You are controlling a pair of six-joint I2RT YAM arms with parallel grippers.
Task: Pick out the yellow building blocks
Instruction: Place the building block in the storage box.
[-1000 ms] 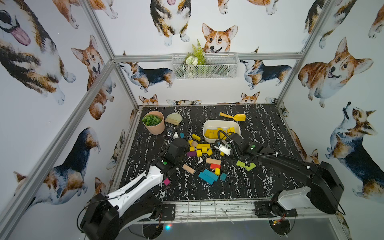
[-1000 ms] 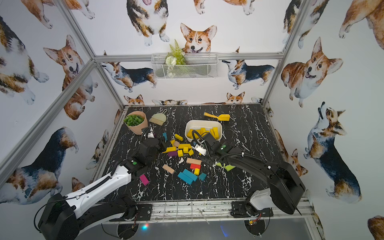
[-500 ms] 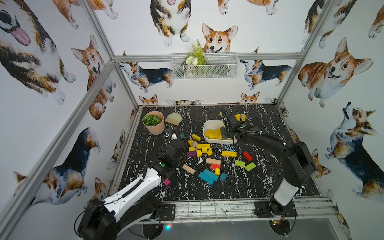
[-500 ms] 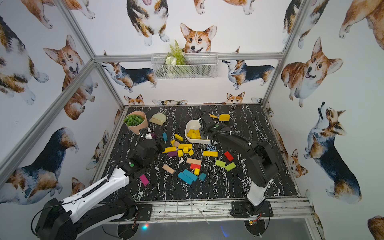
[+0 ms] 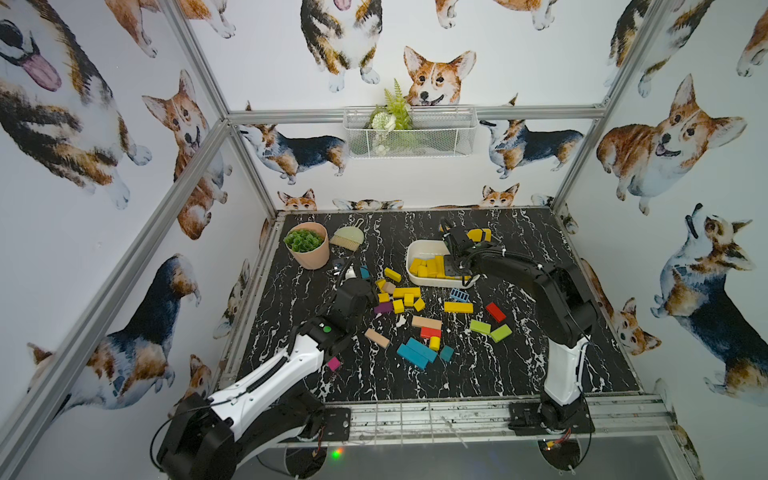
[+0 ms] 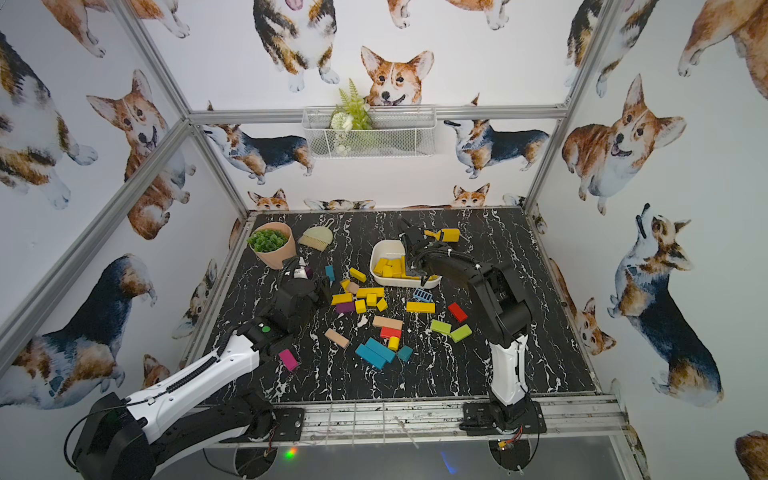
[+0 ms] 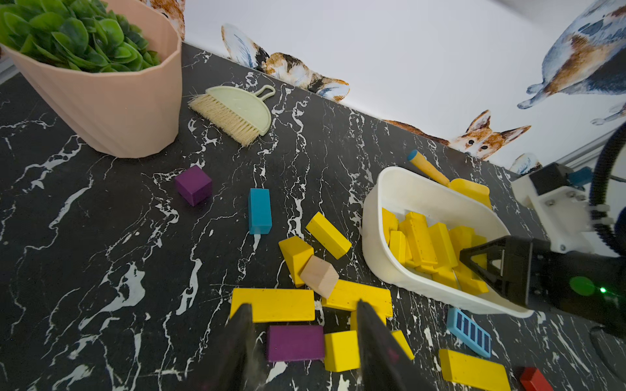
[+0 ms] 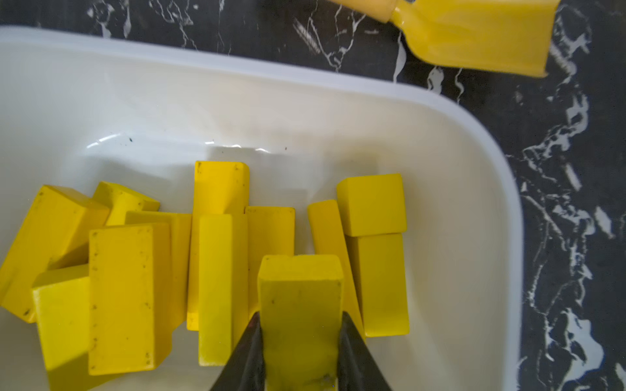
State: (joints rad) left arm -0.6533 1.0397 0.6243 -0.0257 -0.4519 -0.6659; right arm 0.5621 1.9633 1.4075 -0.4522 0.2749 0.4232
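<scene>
Shows a table point(image 5: 540, 374) with a tub point(image 5: 420, 246) toward its far side; pinches one block point(image 8: 299, 287) in the right gripper point(image 8: 299, 320) over yellow blocks point(image 8: 122, 298) piled in that tub; hovers the left gripper point(image 7: 301, 306), jaws spread, above loose blocks point(image 5: 458, 307) mid-table, left of the tub

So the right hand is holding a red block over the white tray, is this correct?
Not quite. The block in the right hand is yellow, not red. The right wrist view shows it gripped over the white tray.
</scene>
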